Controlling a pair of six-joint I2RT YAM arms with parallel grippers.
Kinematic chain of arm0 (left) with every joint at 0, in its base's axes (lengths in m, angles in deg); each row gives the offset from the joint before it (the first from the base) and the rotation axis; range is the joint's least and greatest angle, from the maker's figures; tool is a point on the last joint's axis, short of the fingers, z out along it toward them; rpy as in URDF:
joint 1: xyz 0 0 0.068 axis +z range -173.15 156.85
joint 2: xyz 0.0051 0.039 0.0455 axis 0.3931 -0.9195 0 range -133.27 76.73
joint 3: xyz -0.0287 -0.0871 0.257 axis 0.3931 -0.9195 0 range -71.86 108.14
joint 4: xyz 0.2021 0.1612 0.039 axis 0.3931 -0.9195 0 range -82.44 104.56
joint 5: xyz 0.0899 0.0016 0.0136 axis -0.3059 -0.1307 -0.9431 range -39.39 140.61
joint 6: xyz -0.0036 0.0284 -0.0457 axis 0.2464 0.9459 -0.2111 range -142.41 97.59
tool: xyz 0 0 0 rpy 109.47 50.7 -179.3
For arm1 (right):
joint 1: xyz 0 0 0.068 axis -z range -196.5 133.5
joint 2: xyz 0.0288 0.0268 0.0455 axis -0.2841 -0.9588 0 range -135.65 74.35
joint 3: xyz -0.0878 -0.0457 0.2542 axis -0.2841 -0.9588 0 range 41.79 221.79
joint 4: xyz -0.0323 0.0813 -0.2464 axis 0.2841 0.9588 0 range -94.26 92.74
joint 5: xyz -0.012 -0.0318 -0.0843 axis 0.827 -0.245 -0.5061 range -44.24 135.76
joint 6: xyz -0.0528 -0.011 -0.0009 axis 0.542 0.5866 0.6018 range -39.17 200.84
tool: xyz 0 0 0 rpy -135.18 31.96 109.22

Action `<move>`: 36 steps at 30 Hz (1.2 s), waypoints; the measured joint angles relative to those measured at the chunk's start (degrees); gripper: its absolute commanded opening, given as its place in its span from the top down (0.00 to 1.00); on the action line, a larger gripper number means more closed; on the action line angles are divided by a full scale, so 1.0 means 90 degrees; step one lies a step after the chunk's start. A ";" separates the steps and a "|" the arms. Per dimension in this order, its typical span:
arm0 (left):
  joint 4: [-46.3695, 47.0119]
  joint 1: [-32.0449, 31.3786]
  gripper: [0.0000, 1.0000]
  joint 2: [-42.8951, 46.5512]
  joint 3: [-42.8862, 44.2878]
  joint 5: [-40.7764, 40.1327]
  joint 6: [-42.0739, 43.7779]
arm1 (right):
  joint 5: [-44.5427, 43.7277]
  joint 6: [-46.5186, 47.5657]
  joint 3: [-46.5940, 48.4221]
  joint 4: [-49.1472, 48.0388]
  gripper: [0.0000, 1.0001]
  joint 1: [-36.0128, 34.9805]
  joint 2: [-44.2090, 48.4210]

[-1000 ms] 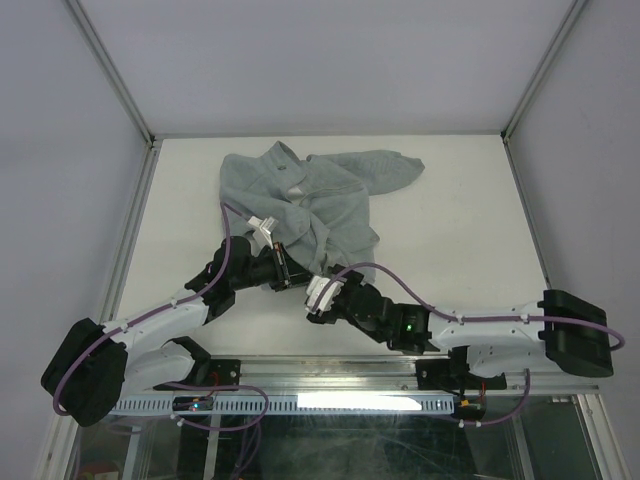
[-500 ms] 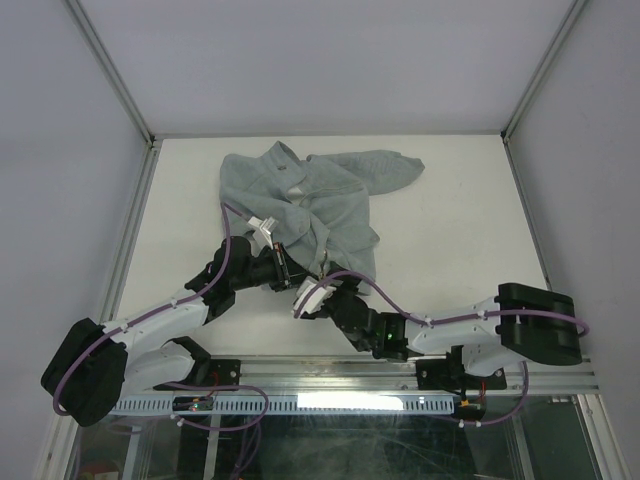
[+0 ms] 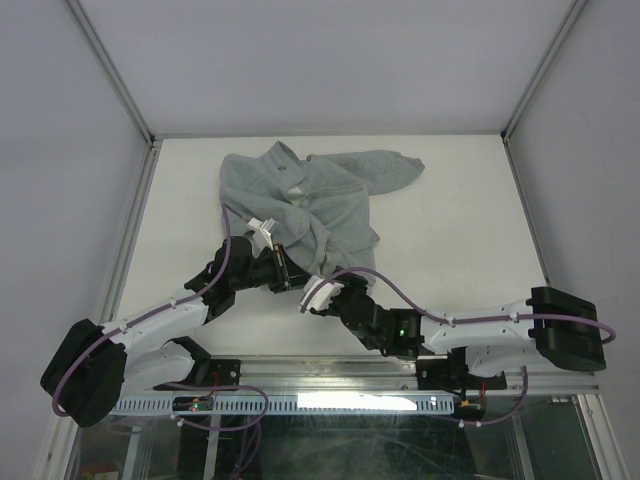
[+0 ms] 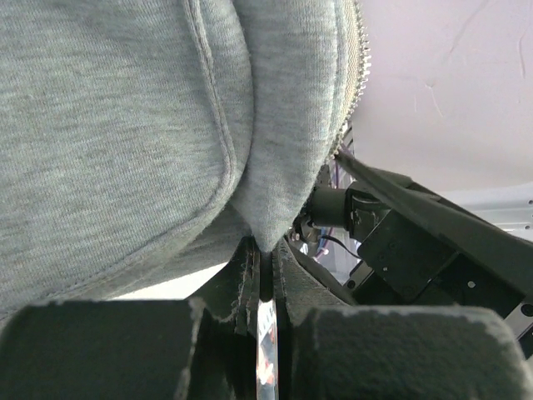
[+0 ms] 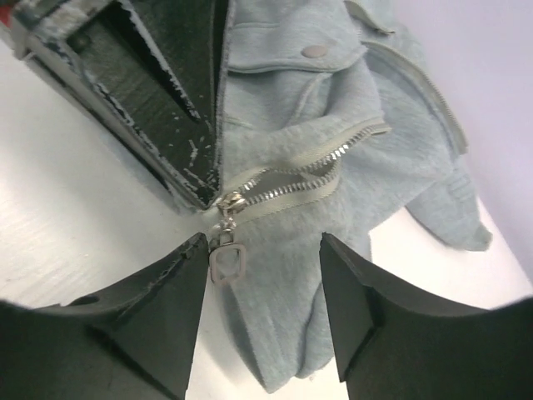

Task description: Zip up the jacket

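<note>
We've the left gripper [image 4: 261,260] clamped on the rumpled grey-green fleece jacket [image 4: 108,125], steadying it while the right gripper [image 5: 262,254] gapes empty around the small metal zipper pull [image 5: 226,260].

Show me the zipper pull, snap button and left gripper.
zipper pull [image 5: 226,263], right wrist view, square tab.
snap button [image 5: 315,51], right wrist view, centre.
left gripper [image 4: 261,267], left wrist view, between fingertips pinching jacket [image 4: 125,125].
</note>
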 measured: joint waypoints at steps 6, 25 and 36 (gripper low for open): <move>-0.0114 0.0000 1.00 0.0022 0.0005 0.0000 0.0070 | 0.0614 -0.0529 0.0155 0.0493 0.56 0.0002 0.0070; -0.0194 0.0000 1.00 0.0107 0.0005 -0.0034 0.0143 | 0.1348 -0.1175 0.0328 0.1258 0.84 0.0522 0.0415; -0.0287 0.0000 1.00 0.0109 0.0046 -0.0034 0.0148 | 0.1545 -0.1146 0.0323 0.1008 0.68 0.0644 0.0325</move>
